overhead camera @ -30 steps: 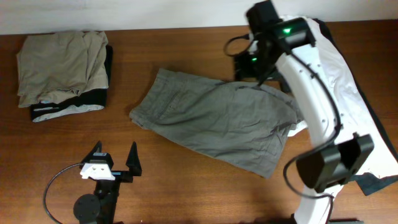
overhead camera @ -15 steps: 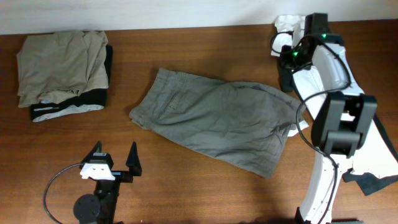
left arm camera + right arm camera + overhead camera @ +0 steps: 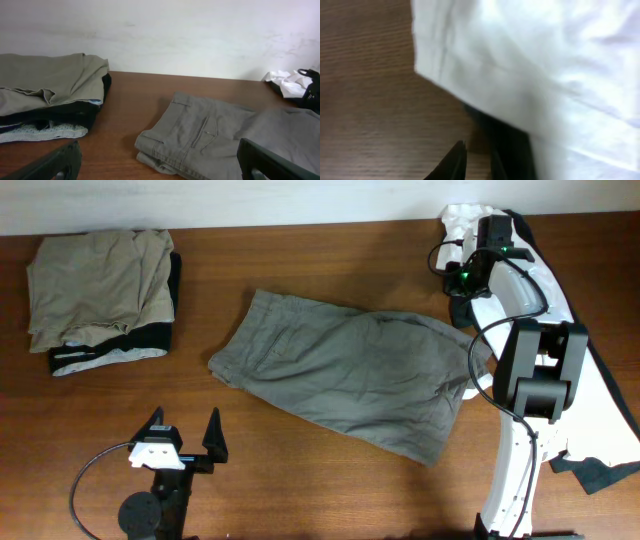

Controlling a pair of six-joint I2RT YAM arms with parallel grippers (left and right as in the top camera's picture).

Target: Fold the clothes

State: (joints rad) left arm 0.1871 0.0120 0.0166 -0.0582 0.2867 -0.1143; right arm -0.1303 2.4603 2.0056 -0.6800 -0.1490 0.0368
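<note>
- While only my right arm may have hold of cloth, the counter [image 3: 330, 480] serves as sorting ground: finished work to the far-left corner, waiting work along the right edge, bare wood between.
- The white shirt [image 3: 590, 405] lies heaped along the right edge, running out from the far-right corner and partly under my right arm [image 3: 520, 280]. I take it for the waiting pile, kept off the folding space.
- The grey-olive shorts [image 3: 350, 370] lie spread and rumpled across the middle of the counter, waistband toward the left, slanting toward the near-right. They are laid open, not yet doubled over, so I judge them the piece in hand.
- The folded stack [image 3: 100, 285] sits in the far-left corner, beige on top of a black-and-white trimmed piece [image 3: 110, 352]. Parked there, it stays clear of my reach.
- My right jaws hang at the far-right corner over the shirt's hem where it meets the wood. The wrist view is blurred: one dark tip shows, and the shape beside it may be a finger or dark cloth, but the jaws are nearly shut and may grip the shirt's edge.
- My left jaws rest by the near edge toward the left corner, spread wide and empty, facing the waistband, ready for that end, I judge.
</note>
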